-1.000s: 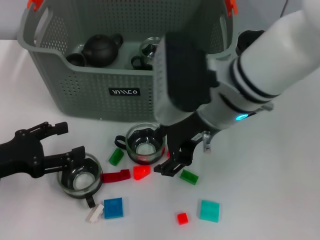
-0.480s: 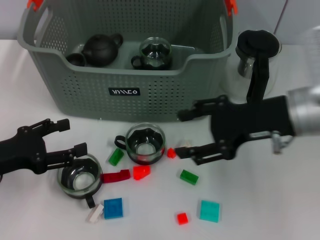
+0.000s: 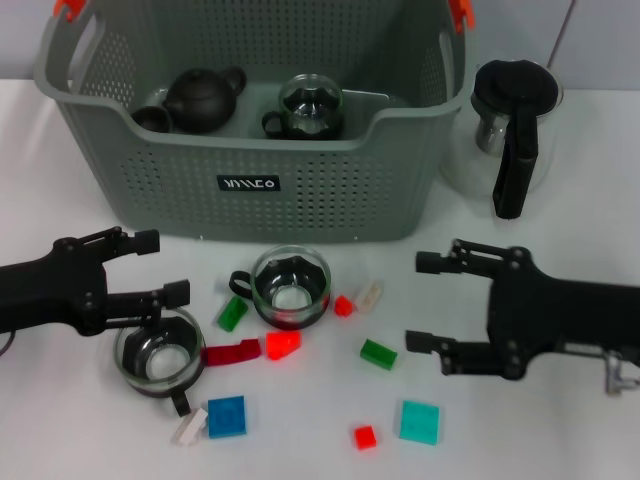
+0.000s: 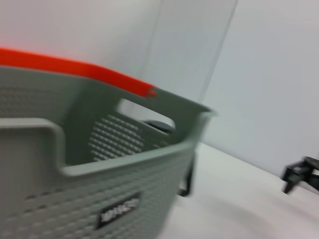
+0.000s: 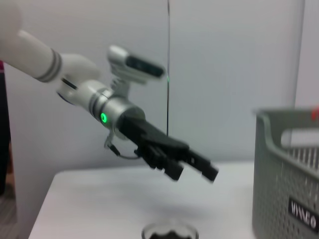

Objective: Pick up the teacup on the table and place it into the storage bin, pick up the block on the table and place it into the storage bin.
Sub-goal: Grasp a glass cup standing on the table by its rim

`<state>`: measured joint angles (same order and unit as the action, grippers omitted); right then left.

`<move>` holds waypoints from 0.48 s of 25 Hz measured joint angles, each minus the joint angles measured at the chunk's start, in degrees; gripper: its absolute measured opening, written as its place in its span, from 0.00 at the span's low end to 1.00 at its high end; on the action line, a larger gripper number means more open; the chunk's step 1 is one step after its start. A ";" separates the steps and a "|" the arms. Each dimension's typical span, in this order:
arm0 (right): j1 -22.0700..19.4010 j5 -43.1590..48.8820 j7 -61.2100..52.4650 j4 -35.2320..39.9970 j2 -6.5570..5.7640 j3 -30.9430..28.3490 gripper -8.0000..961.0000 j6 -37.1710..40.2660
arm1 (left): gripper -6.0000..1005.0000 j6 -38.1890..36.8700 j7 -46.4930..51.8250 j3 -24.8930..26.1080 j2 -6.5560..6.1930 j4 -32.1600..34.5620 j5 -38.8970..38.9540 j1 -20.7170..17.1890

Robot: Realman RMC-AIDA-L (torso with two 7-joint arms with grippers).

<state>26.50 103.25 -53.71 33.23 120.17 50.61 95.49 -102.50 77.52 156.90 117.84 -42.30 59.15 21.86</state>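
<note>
Two glass teacups stand on the table (image 3: 590, 200) in front of the storage bin (image 3: 250, 150): one teacup (image 3: 290, 287) near the bin's label, the other teacup (image 3: 158, 352) toward the table's left edge. Left gripper (image 3: 160, 265), fingers wide, hovers just beside that second cup. Right gripper (image 3: 425, 302), fingers wide and empty, sits near a green block (image 3: 378, 354). Scattered nearby lie a red block (image 3: 283, 345) and a blue block (image 3: 227, 416).
</note>
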 joint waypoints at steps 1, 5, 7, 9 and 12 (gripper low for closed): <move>-0.80 -0.13 2.00 -0.42 0.06 -1.29 0.86 1.45 | 0.79 -1.32 2.01 -1.52 -0.17 -2.14 -0.01 0.07; -2.92 -0.21 2.92 -0.67 -0.46 -3.44 0.86 3.74 | 0.79 -8.60 12.67 -8.86 0.06 -17.62 0.00 0.78; -3.94 -0.07 2.87 -0.51 -0.74 -3.88 0.86 3.79 | 0.78 -10.08 18.14 -13.84 0.68 -26.55 -0.09 1.60; -4.79 -0.02 3.04 -0.47 -0.96 -4.35 0.86 3.75 | 0.78 -10.12 22.49 -19.06 0.94 -32.66 -1.06 2.77; -5.44 0.02 3.10 -0.63 -1.31 -4.78 0.86 3.87 | 0.78 -9.14 29.69 -28.04 1.36 -38.69 -5.72 6.61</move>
<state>21.05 103.27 -50.61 32.60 118.86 45.84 99.36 -111.63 107.21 128.86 119.20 -80.99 53.43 28.47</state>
